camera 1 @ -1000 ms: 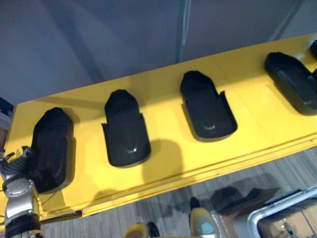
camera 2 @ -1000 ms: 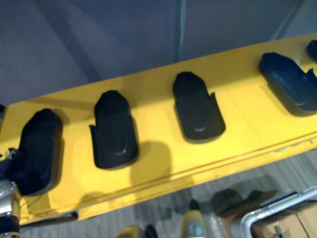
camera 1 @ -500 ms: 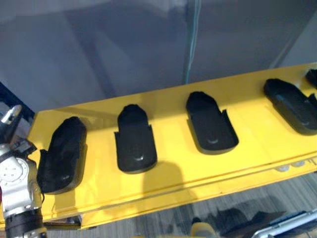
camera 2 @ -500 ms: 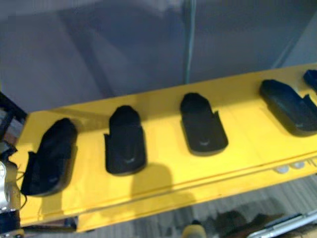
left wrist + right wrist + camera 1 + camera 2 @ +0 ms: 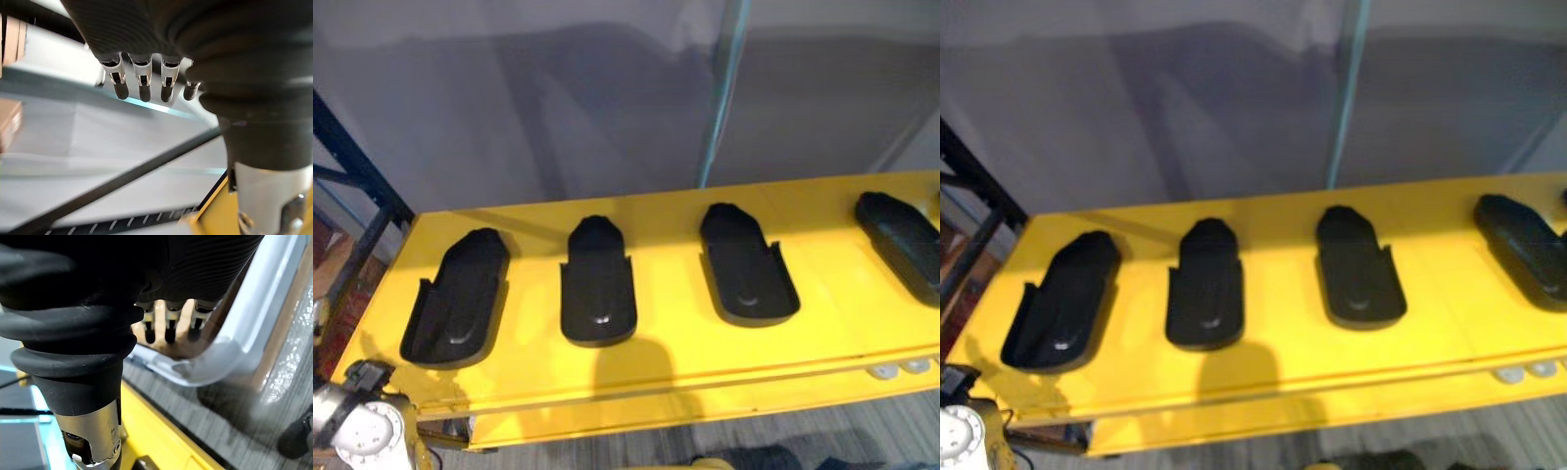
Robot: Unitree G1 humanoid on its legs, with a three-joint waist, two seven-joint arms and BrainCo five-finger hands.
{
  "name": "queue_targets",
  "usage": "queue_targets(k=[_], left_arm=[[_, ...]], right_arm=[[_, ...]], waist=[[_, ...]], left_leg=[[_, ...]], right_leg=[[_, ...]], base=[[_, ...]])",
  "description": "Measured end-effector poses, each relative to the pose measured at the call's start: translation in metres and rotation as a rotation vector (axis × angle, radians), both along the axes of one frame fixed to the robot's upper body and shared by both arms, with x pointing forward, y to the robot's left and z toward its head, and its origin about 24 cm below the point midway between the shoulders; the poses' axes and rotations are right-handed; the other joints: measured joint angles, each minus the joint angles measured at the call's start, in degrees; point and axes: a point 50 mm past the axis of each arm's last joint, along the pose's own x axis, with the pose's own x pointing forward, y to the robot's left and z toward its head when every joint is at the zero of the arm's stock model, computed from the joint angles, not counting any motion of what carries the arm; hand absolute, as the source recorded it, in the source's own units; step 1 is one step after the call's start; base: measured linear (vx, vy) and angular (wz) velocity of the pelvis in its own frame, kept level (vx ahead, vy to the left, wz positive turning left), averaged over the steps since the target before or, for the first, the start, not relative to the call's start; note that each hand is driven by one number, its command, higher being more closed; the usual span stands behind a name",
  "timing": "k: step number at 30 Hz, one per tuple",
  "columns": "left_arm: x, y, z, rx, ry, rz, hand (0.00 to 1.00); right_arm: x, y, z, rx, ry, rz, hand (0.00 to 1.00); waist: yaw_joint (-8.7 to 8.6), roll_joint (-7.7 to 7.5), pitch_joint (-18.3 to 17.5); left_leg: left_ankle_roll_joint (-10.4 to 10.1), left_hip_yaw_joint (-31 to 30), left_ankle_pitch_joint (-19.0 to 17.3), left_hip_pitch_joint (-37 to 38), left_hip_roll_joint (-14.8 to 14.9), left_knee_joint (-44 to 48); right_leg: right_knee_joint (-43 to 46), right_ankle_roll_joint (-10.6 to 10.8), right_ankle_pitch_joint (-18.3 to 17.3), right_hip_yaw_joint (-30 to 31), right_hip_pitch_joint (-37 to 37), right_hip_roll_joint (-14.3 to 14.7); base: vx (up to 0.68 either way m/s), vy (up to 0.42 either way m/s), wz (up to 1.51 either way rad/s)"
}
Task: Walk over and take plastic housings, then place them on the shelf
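Four black plastic housings lie in a row on the yellow shelf (image 5: 666,343), hollow side up: the leftmost (image 5: 455,299), a second (image 5: 597,284), a third (image 5: 747,264), and one (image 5: 901,235) cut off at the right edge. My left arm's silver wrist (image 5: 362,436) sits low at the shelf's front left corner, clear of the leftmost housing. In the left wrist view my left hand (image 5: 142,73) has straight fingers and holds nothing. My right hand (image 5: 168,320) hangs with straight fingers, empty, over a grey-framed cart.
A dark blue upright post (image 5: 357,166) stands at the shelf's left end. A grey panel with a pale green strip (image 5: 722,88) backs the shelf. Small white discs (image 5: 901,368) sit on the front lip at right. The cart frame (image 5: 215,362) is beside the shelf.
The camera has tilted up, shifting the whole picture. My left hand, which was at the leftmost housing's near end, has come off it and risen.
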Motion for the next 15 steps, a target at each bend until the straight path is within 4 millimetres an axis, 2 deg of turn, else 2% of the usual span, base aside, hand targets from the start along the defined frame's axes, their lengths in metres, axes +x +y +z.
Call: queue_targets(k=[1,8,15], left_arm=[[-0.001,-0.004,0.001,-0.002,-0.015,-0.007,1.00],[0.000,-0.016,-0.008,-0.038,0.016,-0.040,1.00],[0.010,-0.023,-0.040,-0.213,0.068,-0.108,1.00]], right_arm=[[-0.003,0.001,0.000,0.003,0.010,0.011,0.00],[0.007,0.010,-0.003,0.030,-0.001,0.067,0.00],[0.013,0.019,-0.008,0.066,0.002,0.111,0.00]], waist=[[0.32,0.04,0.0],[0.43,0.12,0.0],[0.48,-0.08,0.0]], left_leg=[[0.0,-0.4,0.0,0.0,0.0,0.0],[0.1,-2.1,0.6,-0.1,-0.2,-0.8],[-0.1,-3.0,0.7,-0.9,-0.3,-0.6]], right_leg=[[-0.2,0.0,0.0,-0.5,0.4,-0.1],[-0.7,-0.1,-0.1,-2.4,1.2,-0.2],[-0.8,-0.1,-0.1,-3.1,1.0,-0.1]], base=[[0.00,-0.017,0.17],[-0.01,-0.023,0.13],[0.00,-0.014,0.06]])
